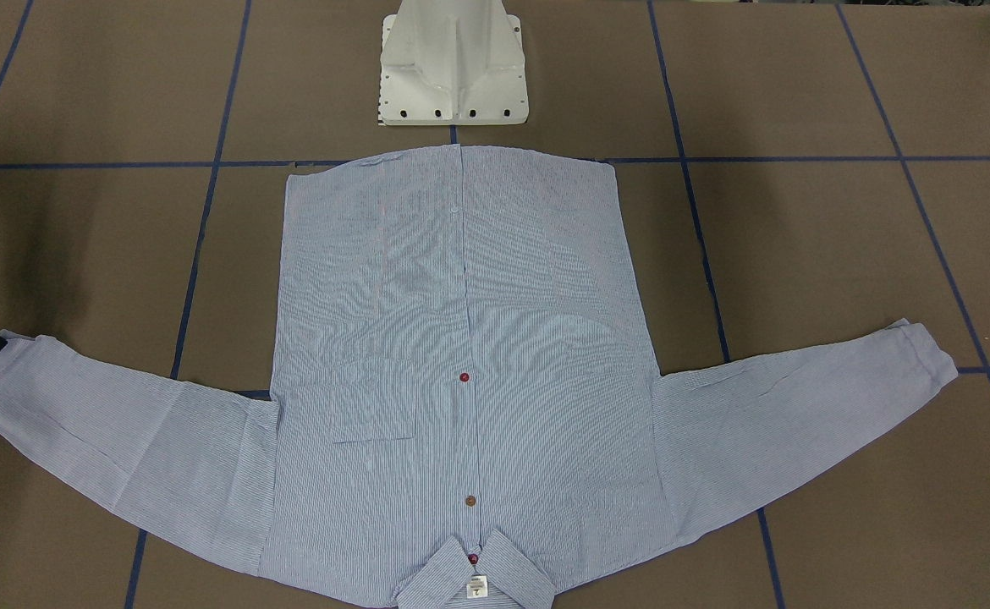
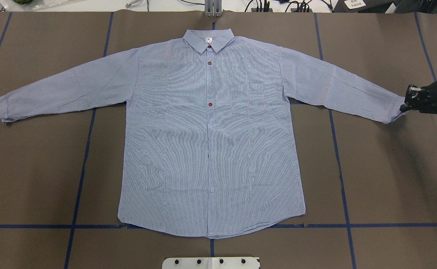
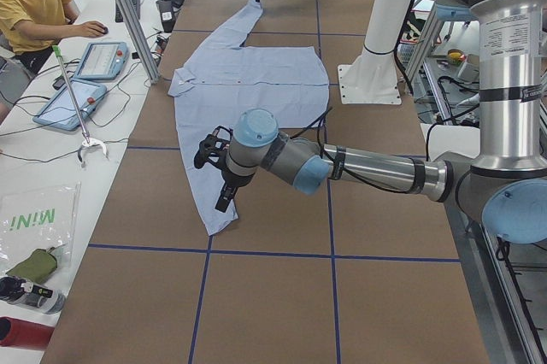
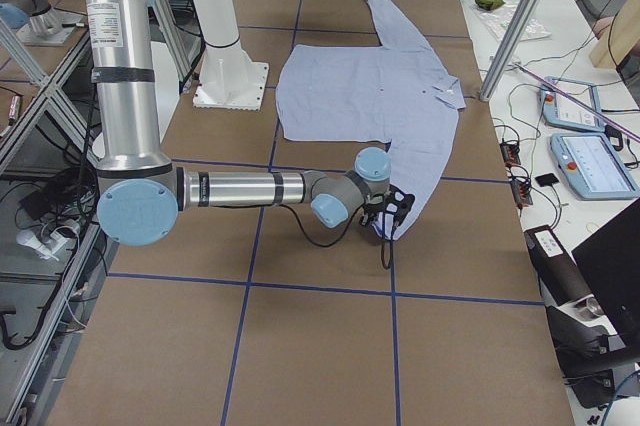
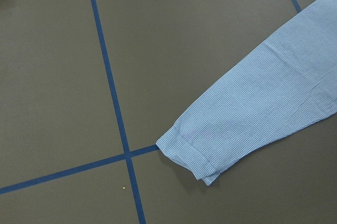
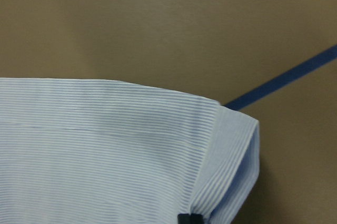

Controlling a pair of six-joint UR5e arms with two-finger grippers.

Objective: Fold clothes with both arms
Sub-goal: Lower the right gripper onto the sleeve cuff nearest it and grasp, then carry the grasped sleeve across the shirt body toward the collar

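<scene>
The striped shirt (image 2: 211, 142) lies flat and buttoned on the brown table, collar at the far side, both sleeves spread out. My right gripper (image 2: 405, 107) is down at the end of one sleeve. In the right wrist view its fingertips (image 6: 189, 217) sit together on the cuff (image 6: 231, 150), shut on it. My left gripper (image 3: 224, 197) hangs above the other sleeve near its cuff (image 5: 189, 153). It shows only in the exterior left view, and it is open.
The white pedestal base (image 1: 453, 76) stands just behind the shirt's hem. Blue tape lines (image 2: 87, 149) cross the table. An operator (image 3: 34, 5) sits at a side bench with tablets (image 3: 94, 61) and an aluminium post (image 3: 128, 14).
</scene>
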